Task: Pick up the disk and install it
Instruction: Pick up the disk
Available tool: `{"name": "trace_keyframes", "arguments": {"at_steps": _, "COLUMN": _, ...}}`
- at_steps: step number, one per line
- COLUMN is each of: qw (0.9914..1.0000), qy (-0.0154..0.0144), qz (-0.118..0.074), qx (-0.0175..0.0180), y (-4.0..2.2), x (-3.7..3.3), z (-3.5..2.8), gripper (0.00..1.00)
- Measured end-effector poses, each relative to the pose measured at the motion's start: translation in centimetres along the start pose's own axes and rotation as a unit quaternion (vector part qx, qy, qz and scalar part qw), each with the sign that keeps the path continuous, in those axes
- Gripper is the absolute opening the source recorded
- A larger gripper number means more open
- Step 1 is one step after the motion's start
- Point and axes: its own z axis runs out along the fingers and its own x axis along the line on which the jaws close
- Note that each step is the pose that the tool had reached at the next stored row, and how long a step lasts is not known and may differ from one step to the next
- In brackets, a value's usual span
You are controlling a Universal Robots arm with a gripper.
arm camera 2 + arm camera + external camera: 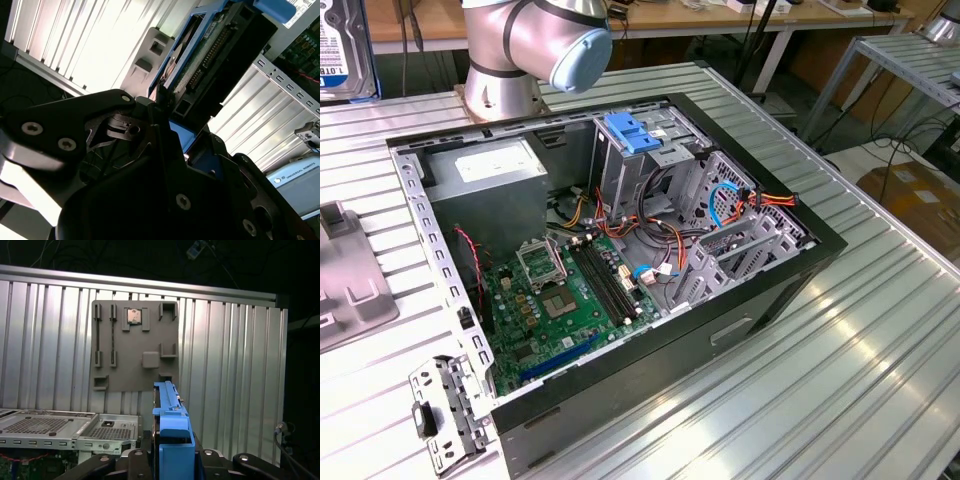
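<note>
Gripper: You saw the black gripper (pixel 172 456) at the near edge of the first wrist view, and out of sight in the exterior view, where the arm's grey and blue joint (pixel 535 40) appeared.
Jaws: They were closed on the disk, with one black finger (pixel 145 452) pressed against each side of its blue rail.
Disk: You found the flat rectangular silver-black metal disk (pixel 170 407), fitted with blue plastic side rails, held edge-on and raised clear of the bench. In the second wrist view its connector edge (pixel 212 52) faced the camera. In the exterior view its white label (pixel 340 45) showed at the far corner on the exterior view's left, outside the case and well apart from the drive cage.
Fixture plate: A grey plastic fixture plate (pixel 135 340) with moulded pockets lay flat on the bench, near the disk.
Bench: The ribbed aluminium bench (pixel 840 380) carried the case and the plate.
Case: The open black computer case (pixel 760 300) lay on its side. Inside it you saw a green motherboard (pixel 560 300), a big grey power-supply box (pixel 485 170) and a blue plastic latch handle (pixel 632 135) on top of the metal drive cage.
</note>
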Motion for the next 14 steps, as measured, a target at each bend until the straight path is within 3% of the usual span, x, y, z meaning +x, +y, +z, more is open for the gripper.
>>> {"name": "trace_keyframes", "arguments": {"at_steps": 14, "qw": 1.00000, "qy": 0.0000, "qz": 0.000, "qx": 0.0000, "y": -0.53, "x": 0.19, "z": -0.04, "gripper": 0.37}}
